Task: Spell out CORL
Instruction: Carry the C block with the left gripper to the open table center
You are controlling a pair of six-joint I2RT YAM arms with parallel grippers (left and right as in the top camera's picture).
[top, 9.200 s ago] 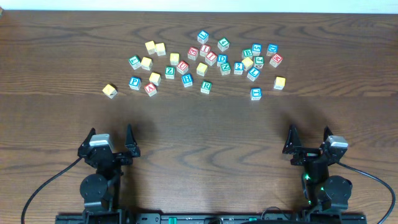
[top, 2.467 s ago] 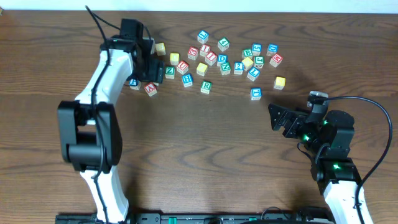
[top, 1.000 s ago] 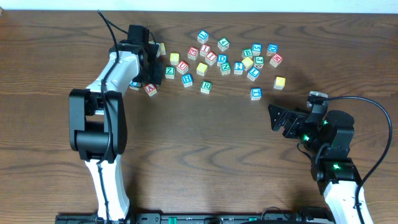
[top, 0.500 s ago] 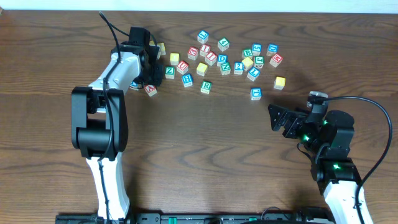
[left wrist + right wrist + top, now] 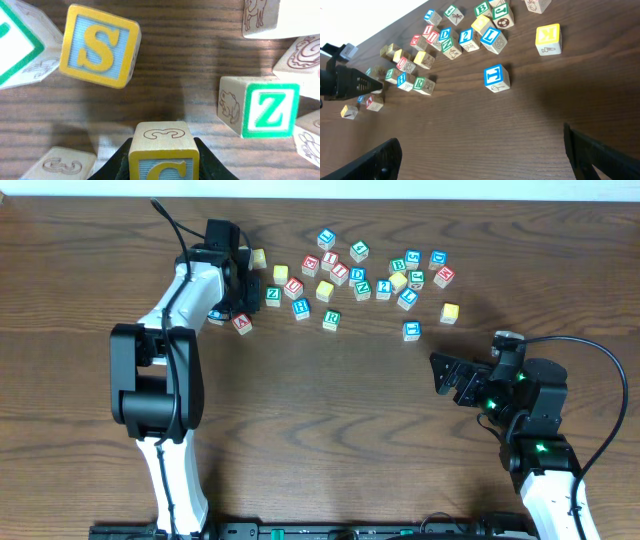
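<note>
1. Pinching now: the left gripper has its fingers set against both side faces of the C cube. The yellow-framed C faces the wrist camera. This is in the left part of the cube cluster on the wooden table. Cannot tell if the cube is off the wood yet.
2. Key relation: the C cube sits dead centre between the left fingers, with no sideways offset. It is square, so there is no long axis to line up. The left arm is the one on it.
3. Neighbours in the left wrist view: the S cube is ahead and to the left, apart. The green Z cube is to the right, apart. A plain-faced cube lies just beside the left finger and could likely get nudged on the lift.
4. The R cube, green letter, sits at the near edge of mid-cluster, to the right of the left gripper.
5. The L cube, blue letter, is turned askew in the right-hand bunch, close against its neighbours. It is nearer the right arm.
6. O cube: no readable O face, cannot pick it out.
7. The right gripper is spread wide and empty. It hovers over bare wood on the near side of the cluster, well apart from the C cube.
</note>
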